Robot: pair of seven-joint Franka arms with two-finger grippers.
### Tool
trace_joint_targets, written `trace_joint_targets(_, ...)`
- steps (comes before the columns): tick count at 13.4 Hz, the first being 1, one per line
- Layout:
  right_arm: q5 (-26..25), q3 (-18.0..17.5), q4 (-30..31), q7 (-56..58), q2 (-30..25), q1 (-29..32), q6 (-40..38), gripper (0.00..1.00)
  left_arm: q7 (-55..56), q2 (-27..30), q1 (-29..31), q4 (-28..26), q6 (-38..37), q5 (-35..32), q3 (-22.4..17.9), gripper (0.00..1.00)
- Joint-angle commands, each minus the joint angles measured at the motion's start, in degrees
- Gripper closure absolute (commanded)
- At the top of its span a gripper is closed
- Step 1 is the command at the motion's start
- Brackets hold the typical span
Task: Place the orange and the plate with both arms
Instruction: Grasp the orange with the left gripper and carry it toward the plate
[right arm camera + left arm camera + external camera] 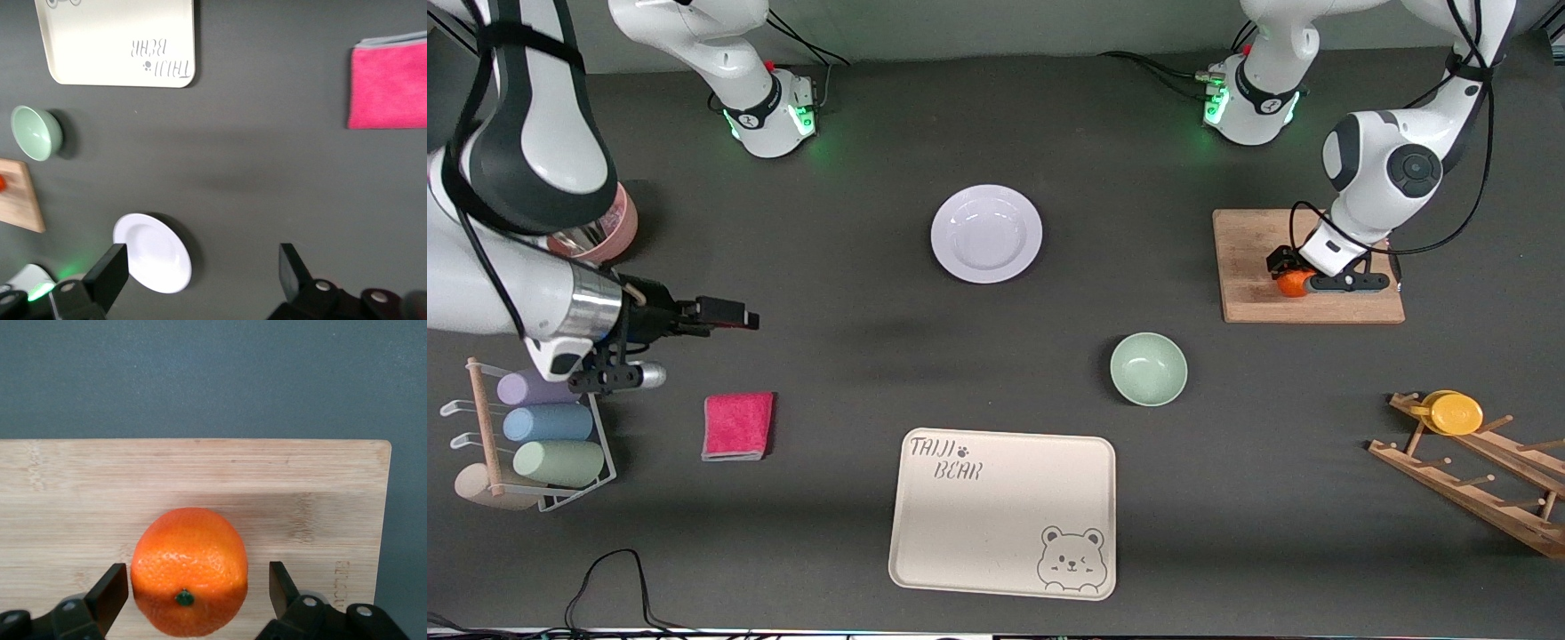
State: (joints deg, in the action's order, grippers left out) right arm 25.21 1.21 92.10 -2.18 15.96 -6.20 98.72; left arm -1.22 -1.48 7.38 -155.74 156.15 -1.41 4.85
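The orange [1294, 283] lies on the wooden cutting board [1245, 258] at the left arm's end of the table. My left gripper [1289, 269] is down on the board, open, with a finger on each side of the orange. In the left wrist view [198, 579] the orange [189, 570] sits between the fingers on the board [200, 473], with a gap at one side. The pale lavender plate [986, 234] lies empty on the table near the bases. My right gripper [734, 314] hangs open and empty above the table at the right arm's end. In the right wrist view [202, 263] the plate [153, 253] shows.
A mint-green bowl [1148, 369] stands nearer the camera than the plate. The cream bear tray [1003, 511] lies nearest the camera. A pink cloth [737, 425] and a rack of cups [534, 440] lie under the right arm. A wooden rack [1476, 471] holds a yellow cup [1454, 412].
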Motion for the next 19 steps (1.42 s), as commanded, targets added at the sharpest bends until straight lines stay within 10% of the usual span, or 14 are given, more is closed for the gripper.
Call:
trace_joint_targets(1, 5.8, 0.1, -0.7, -1.8, 3.6, 0.1, 2.6, 0.0, 0.5, 0.6, 0.5, -0.3, 0.1, -1.1, 0.4, 1.0)
trace_joint_targets(8, 25.2, 1.4, 3.8, 0.1, 8.2, 0.3, 11.1, 0.0, -0.8, 8.9, -3.0, 13.9, -26.0, 2.5, 3.0, 1.0)
trace_joint_targets(12, 31.3, 1.4, 3.4, 0.5, 12.2, 0.8, 12.9, 0.0, 12.2, 9.2, -3.1, 28.7, -43.3, 11.8, 16.6, 1.0)
trace_joint_targets(19, 49.0, 1.4, 18.9, 13.5, 6.4, 0.4, 21.4, 0.0, 47.8, 5.6, -3.3, 37.1, -37.6, 16.1, 43.1, 1.0)
